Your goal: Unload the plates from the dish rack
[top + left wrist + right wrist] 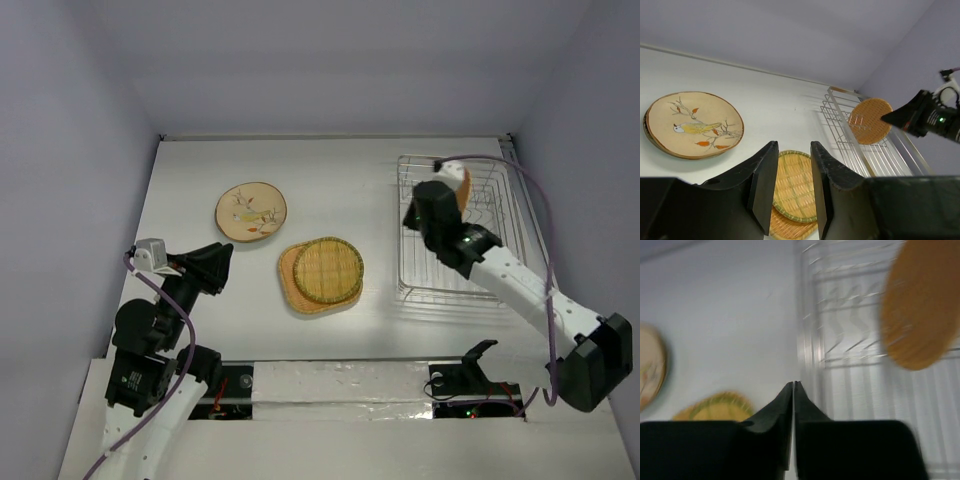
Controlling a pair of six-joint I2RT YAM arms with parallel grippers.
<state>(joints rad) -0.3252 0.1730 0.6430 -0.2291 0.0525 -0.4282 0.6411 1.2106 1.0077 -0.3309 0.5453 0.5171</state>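
The silver wire dish rack [482, 262] stands at the right. One round orange woven plate [462, 190] stands upright at its far end. My right gripper [413, 215] is shut and empty, over the rack's left side, just left of that plate [922, 305]; this view is blurred. A cream floral plate [251, 211] lies flat on the table. A yellow round woven plate [327, 268] lies on the tan rounded-square plate [300, 298]. My left gripper [215, 270] is open and empty, left of this stack [792, 187]. The pale green plate is out of view.
The white table ends at walls on the far, left and right sides. The rack's [875, 150] raised wire sides surround the standing plate [870, 120]. The cream plate [692, 125] lies just beyond my left gripper [793, 146].
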